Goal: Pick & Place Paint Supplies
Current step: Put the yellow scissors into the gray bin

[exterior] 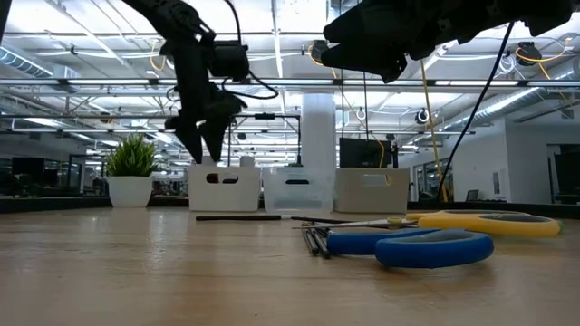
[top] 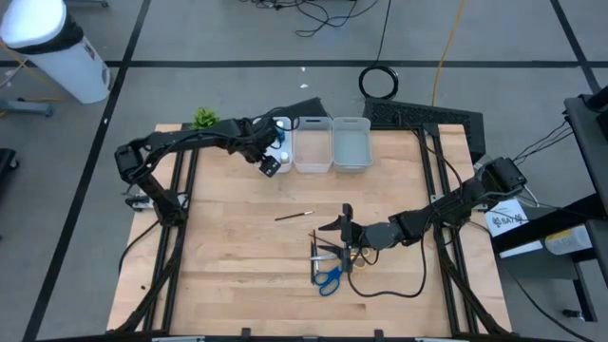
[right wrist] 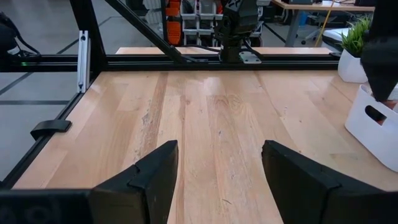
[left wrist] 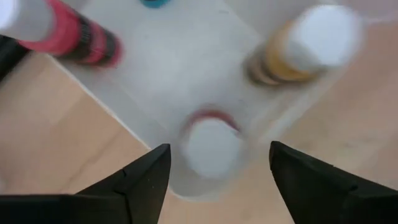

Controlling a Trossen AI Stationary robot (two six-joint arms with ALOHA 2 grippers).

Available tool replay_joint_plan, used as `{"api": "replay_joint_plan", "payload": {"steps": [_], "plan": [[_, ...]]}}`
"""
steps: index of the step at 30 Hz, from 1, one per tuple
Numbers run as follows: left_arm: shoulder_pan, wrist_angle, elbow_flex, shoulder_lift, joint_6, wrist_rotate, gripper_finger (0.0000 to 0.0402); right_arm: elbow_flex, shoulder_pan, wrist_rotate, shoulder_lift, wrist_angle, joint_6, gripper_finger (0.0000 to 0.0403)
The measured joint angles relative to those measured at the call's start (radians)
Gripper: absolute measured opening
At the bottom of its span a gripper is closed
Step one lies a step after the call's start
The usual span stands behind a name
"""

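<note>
The wooden tabletop [top: 237, 285] fills the middle of the high view. Along its upper edge stand three whitish bins: the left bin [top: 281, 131], the middle bin [top: 313, 152] and the right bin [top: 351, 147], touching side by side. One green plant [top: 205, 119] sits at the upper left corner.

The left claw [top: 273, 163] hangs over the left bin, fingers spread wide, gripping nothing. Its wrist view shows four paint bottles in that bin: a blue bottle, a red-labelled bottle [left wrist: 59, 28], a brown-labelled bottle [left wrist: 305, 53] and a white-capped bottle [left wrist: 211, 146] directly between the fingers.

The right claw [top: 340, 225] hovers right of centre, wide and empty.

Below it lie two scissors: blue scissors [top: 329, 278] and yellow scissors [exterior: 494, 222], with several thin brushes [top: 321, 255] I cannot count. One lone brush [top: 294, 216] lies at centre.
</note>
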Motion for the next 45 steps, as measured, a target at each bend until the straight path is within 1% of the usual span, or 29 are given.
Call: {"api": "replay_joint_plan", "payload": {"steps": [2, 5, 9, 13, 16, 18, 20, 27, 31, 34, 35, 37, 42, 43, 45], "plan": [[-0.009, -0.041, 0.041, 0.000, 0.000, 0.020, 0.0285, 0.000, 0.000, 0.000, 0.000, 0.000, 0.000, 0.0219], [-0.036, -0.091, 0.113, -0.004, 0.023, 0.019, 0.0285, 0.000, 0.000, 0.000, 0.000, -0.004, 0.000, 0.0217], [-0.090, -0.104, 0.173, -0.051, 0.075, 0.013, 0.0285, 0.000, 0.000, 0.000, 0.000, -0.022, 0.006, 0.0215], [-0.146, -0.096, 0.185, -0.140, 0.081, -0.041, 0.0285, 0.000, 0.004, 0.000, 0.000, -0.030, 0.008, 0.0218], [-0.204, -0.079, 0.164, -0.231, 0.100, -0.092, 0.0285, 0.000, 0.014, -0.001, 0.000, -0.040, 0.008, 0.0219], [-0.266, -0.025, 0.113, -0.300, 0.133, -0.120, 0.0285, 0.000, 0.023, -0.001, 0.000, -0.045, 0.008, 0.0217], [-0.339, 0.053, 0.033, -0.375, 0.159, -0.124, 0.0285, 0.000, 0.035, -0.001, 0.000, -0.048, 0.008, 0.0215], [-0.594, 0.517, -0.360, -0.628, 0.173, -0.140, 0.0285, 0.000, 0.059, -0.002, 0.000, -0.055, 0.008, 0.0216], [-0.701, 0.777, -0.550, -0.735, 0.221, -0.141, 0.0285, 0.000, 0.058, -0.001, 0.000, -0.053, 0.013, 0.0219], [-0.746, 0.907, -0.648, -0.786, 0.239, -0.140, 0.0285, 0.000, 0.059, -0.007, 0.000, -0.077, 0.057, 0.0218], [-0.754, 0.930, -0.669, -0.801, 0.239, -0.140, 0.0285, 0.000, 0.062, -0.026, 0.000, -0.101, 0.059, 0.0218], [-0.756, 0.962, -0.690, -0.825, 0.236, -0.141, 0.0285, 0.017, 0.072, -0.068, 0.000, -0.218, 0.081, 0.0218], [-0.753, 0.961, -0.698, -0.846, 0.206, -0.141, 0.0285, 0.136, 0.104, -0.074, 0.009, -0.727, 0.260, 0.0219], [-0.752, 0.960, -0.699, -0.845, 0.206, -0.141, 0.0285, 0.150, 0.109, -0.074, 0.012, -0.807, 0.284, 0.0218], [-0.752, 0.961, -0.699, -0.843, 0.204, -0.141, 0.0285, 0.158, 0.121, -0.075, 0.013, -0.904, 0.325, 0.0216]]}}
